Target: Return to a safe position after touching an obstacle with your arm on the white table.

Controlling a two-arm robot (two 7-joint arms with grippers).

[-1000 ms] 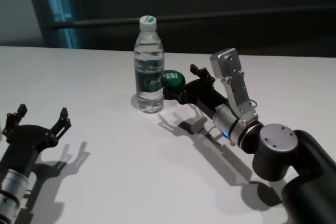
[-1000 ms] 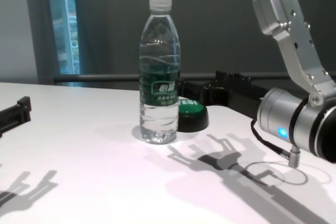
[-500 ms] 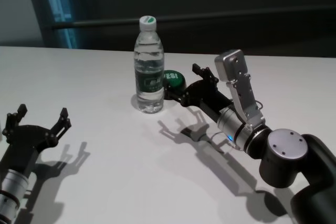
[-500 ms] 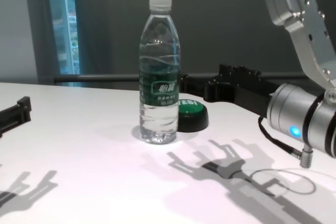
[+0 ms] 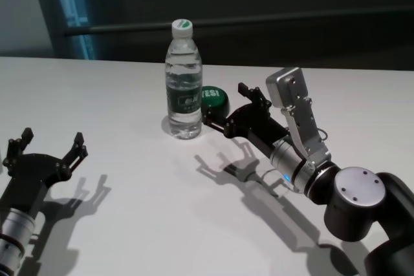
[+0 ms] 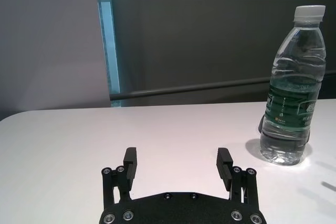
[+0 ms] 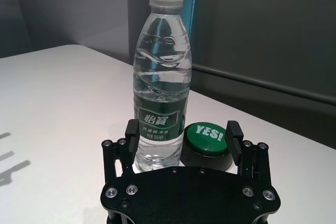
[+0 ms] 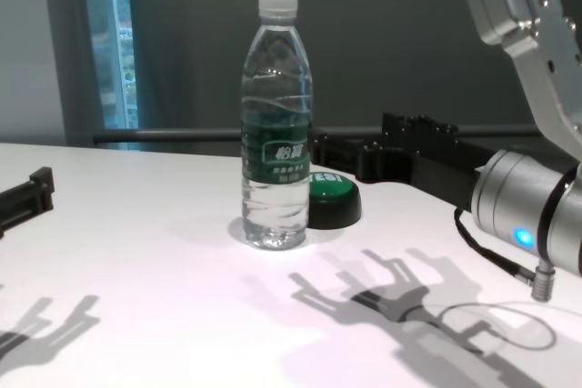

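The obstacle, a tall clear water bottle (image 5: 184, 88) with a white cap and dark green label, stands upright on the white table (image 5: 116, 88). My right gripper (image 5: 224, 104) is open and empty, low over the table just right of the bottle and pointing at it. In the right wrist view the bottle (image 7: 160, 82) stands just beyond the open right gripper (image 7: 182, 129), in line with the gap between its fingers, nearer the left one; no contact shows. My left gripper (image 5: 52, 138) is open and empty at the near left, far from the bottle (image 6: 291, 93).
A green round button (image 5: 213, 97) marked "YES!" sits on the table right behind the bottle, under the right gripper's reach; it also shows in the right wrist view (image 7: 209, 135). A dark wall and rail run behind the table's far edge.
My right arm has drawn back toward me and to the right, its wrist rising a little. The bottle has stayed upright in place. The left arm has not moved.
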